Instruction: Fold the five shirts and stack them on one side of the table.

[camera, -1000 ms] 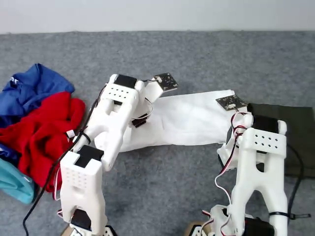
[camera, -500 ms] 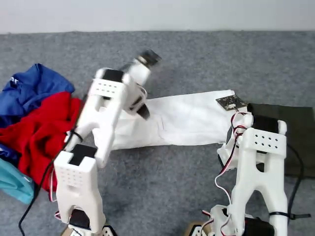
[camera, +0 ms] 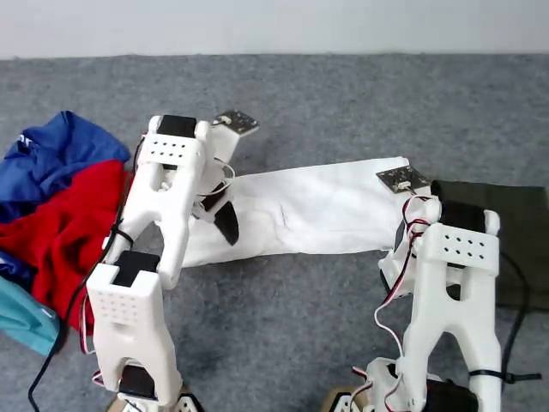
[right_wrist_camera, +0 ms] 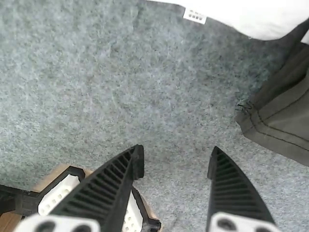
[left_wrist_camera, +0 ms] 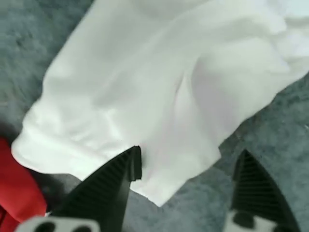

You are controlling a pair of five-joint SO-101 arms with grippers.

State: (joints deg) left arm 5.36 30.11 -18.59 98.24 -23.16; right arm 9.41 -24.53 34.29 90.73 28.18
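A white shirt (camera: 309,206), folded into a long strip, lies across the middle of the grey table (camera: 274,326). My left gripper (left_wrist_camera: 186,166) hangs open just above the shirt's left end (left_wrist_camera: 145,96), nothing between its fingers; in the high view it is the arm (camera: 163,197) on the left. A dark olive folded shirt (camera: 515,232) lies at the right edge, its corner (right_wrist_camera: 285,121) beside my right gripper (right_wrist_camera: 176,159), which stands open over bare table. A pile of red (camera: 69,232), blue (camera: 51,159) and teal (camera: 21,318) shirts sits at the left edge.
The table's back (camera: 343,94) and front middle are bare grey felt. A pale wall (camera: 274,26) runs behind the far edge. The arm bases (camera: 403,395) stand at the front edge, with a black cable (camera: 51,369) trailing at front left.
My left arm has moved slightly left over the white shirt, staying near its left end next to the red shirt. The right arm has kept still.
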